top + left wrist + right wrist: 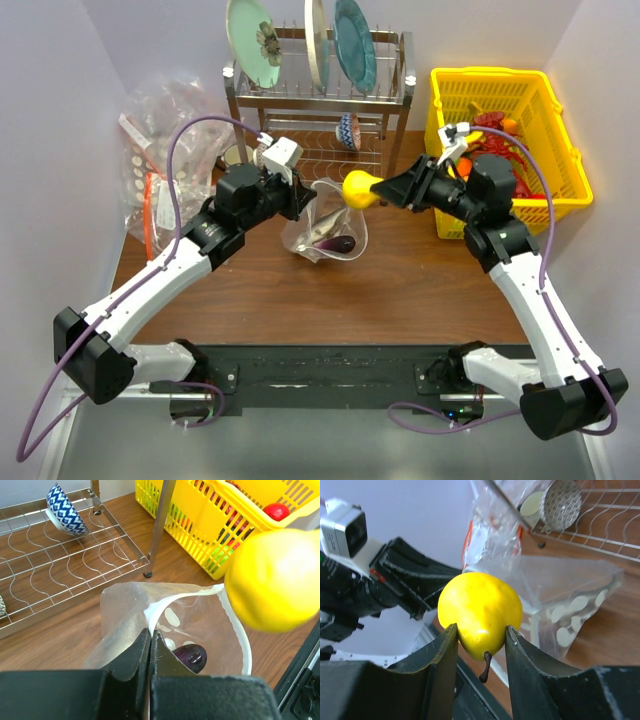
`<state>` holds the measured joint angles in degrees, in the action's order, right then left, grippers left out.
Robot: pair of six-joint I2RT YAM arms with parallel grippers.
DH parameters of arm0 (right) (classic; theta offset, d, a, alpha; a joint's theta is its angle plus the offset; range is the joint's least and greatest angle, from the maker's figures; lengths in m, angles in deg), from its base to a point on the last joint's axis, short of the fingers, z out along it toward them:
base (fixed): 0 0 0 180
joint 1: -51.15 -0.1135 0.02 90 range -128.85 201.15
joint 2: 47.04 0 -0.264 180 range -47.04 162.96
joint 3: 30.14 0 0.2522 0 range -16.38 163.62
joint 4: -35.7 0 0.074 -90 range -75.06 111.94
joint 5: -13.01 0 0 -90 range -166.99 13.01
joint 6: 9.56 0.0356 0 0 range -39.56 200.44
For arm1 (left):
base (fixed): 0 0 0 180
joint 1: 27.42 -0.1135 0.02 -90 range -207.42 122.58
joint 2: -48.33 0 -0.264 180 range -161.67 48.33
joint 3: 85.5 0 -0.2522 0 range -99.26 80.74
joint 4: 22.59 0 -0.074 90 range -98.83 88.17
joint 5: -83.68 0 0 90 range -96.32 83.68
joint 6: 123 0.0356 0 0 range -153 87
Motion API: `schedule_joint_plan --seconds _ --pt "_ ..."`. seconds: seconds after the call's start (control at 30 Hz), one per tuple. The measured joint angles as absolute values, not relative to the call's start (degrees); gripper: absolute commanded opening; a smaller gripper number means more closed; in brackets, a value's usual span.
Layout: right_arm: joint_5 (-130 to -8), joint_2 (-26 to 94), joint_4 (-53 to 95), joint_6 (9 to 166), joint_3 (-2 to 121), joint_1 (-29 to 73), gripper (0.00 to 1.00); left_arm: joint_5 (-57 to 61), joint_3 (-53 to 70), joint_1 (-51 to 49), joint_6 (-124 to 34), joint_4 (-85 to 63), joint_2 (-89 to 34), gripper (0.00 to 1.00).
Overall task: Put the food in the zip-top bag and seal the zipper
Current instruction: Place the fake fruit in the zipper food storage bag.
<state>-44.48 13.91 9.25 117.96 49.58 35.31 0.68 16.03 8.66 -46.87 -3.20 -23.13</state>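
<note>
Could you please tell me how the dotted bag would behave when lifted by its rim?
Probably floppy: the zip-top bag creases where the left claw pinches its rim. Likely light, since that one pinch holds its mouth open. The purple food inside may weigh its bottom down.

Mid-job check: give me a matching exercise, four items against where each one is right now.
Items:
1. yellow pear
2. purple toy
3. blue-and-white bowl
4. red toy

Places:
A. in the yellow basket
B. held in the right gripper
C. on the wire rack
D. inside the zip-top bag

Pairs: 1-B; 2-D; 3-C; 4-A
</note>
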Motion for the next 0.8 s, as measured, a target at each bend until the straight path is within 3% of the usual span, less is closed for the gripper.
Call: schedule_joint_plan --seconds 0.33,0.73,0.8 --pt "-45.6 14.9 9.1 116.2 47.9 25.5 0.32 0.2 16.0 8.7 -46.8 -2.5 -23.8 0.00" --pt "-59.7 22.3 10.3 113.2 45.6 18.5 0.32 -0.2 16.0 8.7 -46.0 -1.8 -23.8 0.00" --pt "-62.1 22.3 11.2 113.3 44.4 18.2 0.36 -0.1 16.0 8.7 -45.9 -1.8 -23.8 0.00"
